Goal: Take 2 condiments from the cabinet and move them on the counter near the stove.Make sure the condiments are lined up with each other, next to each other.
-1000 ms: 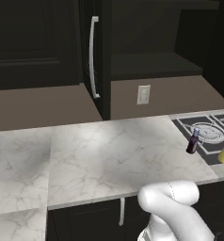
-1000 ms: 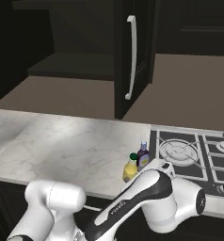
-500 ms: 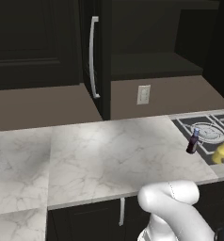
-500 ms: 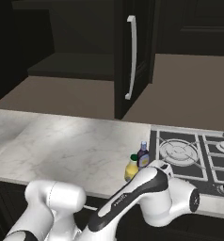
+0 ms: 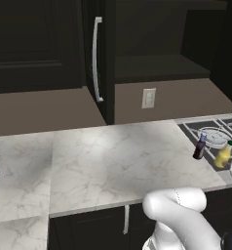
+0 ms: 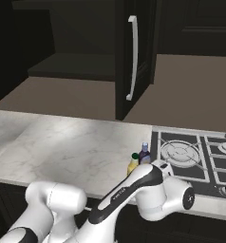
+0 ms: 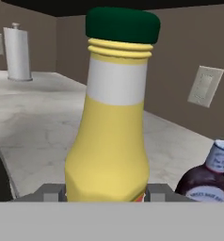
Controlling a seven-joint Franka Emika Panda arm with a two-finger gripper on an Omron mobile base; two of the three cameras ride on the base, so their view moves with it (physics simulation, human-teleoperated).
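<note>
The white arm (image 6: pixel 134 190) reaches low and forward, its claw (image 7: pixel 107 194) spread, one finger either side.

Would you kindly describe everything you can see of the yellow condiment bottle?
The yellow bottle is upright, with a dark green cap, a ribbed yellow neck ring, a white band below it and a smooth, plastic-looking body that swells toward the base. It is held above the white marble counter at the edge of the stove, next to the dark purple bottle. The gripper is closed around its lower body, fingertips on either side.
</note>
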